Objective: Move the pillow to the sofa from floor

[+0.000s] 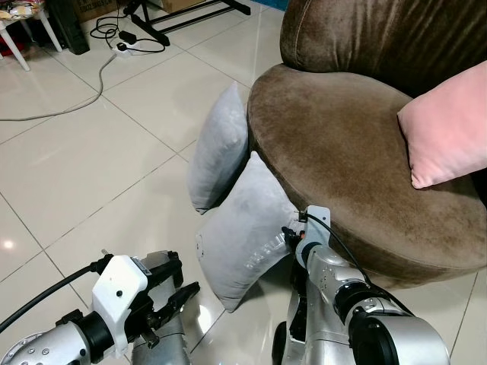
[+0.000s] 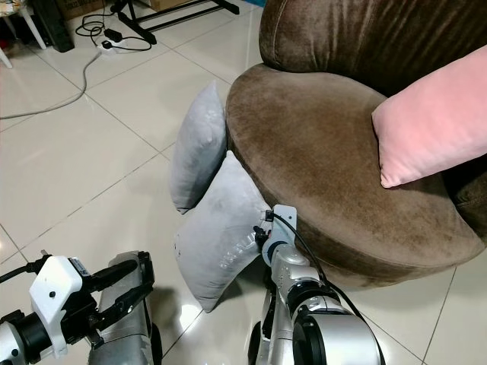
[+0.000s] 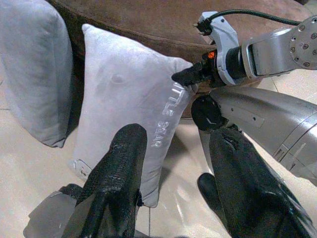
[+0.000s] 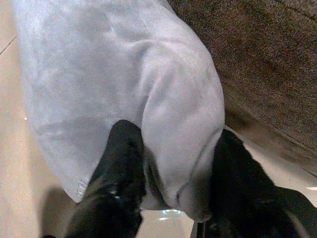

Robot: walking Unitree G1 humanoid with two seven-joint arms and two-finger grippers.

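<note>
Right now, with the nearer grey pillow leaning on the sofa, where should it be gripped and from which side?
Probably its upper corner by the sofa edge, approached from the robot's side. The nearer grey pillow stands tilted on a floor corner, so this edge is free. The right gripper already straddles a fold there; the left gripper hovers open, facing the pillow.

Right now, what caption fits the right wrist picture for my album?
Right tool pinching the edge of a grey pillow beside the brown sofa.

The pink cushion (image 1: pixel 449 129) and brown sofa (image 1: pixel 342 144) run off the frame's edge.
</note>
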